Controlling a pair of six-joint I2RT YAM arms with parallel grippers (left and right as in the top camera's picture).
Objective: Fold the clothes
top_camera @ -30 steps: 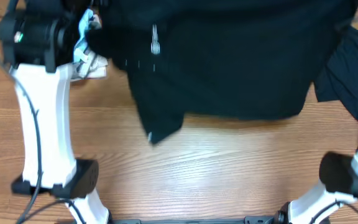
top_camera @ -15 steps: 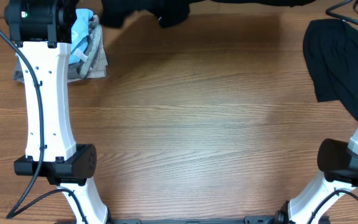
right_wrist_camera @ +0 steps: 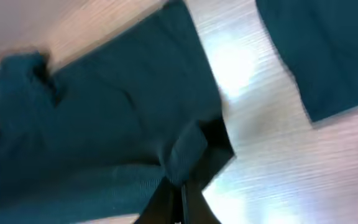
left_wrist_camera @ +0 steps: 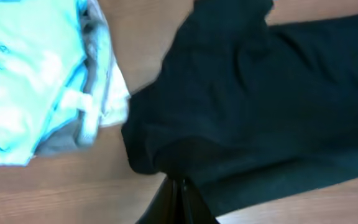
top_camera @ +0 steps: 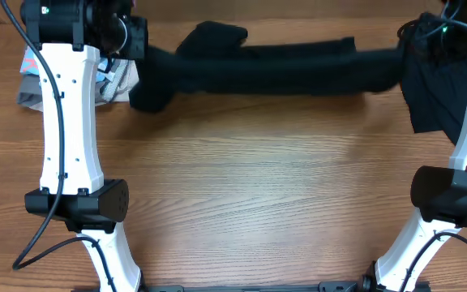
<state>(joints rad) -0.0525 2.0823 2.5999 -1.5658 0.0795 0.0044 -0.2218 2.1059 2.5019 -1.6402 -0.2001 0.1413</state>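
Between left pincer [left_wrist_camera: 180, 183] and right pincer [right_wrist_camera: 180, 185] | black garment [top_camera: 282, 69] stretched | ends clamped

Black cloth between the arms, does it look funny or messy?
Yes. The black garment is a stretched, bunched band between the left gripper and right gripper, not flat, with a lump near its left end.

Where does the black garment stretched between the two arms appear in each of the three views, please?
Overhead: black garment spans the top, from arm to arm.
Left wrist: black garment fills the centre and right, beside a light folded pile.
Right wrist: black garment fills the left and centre.
Shared landmark: the wooden table, visible in all three views.
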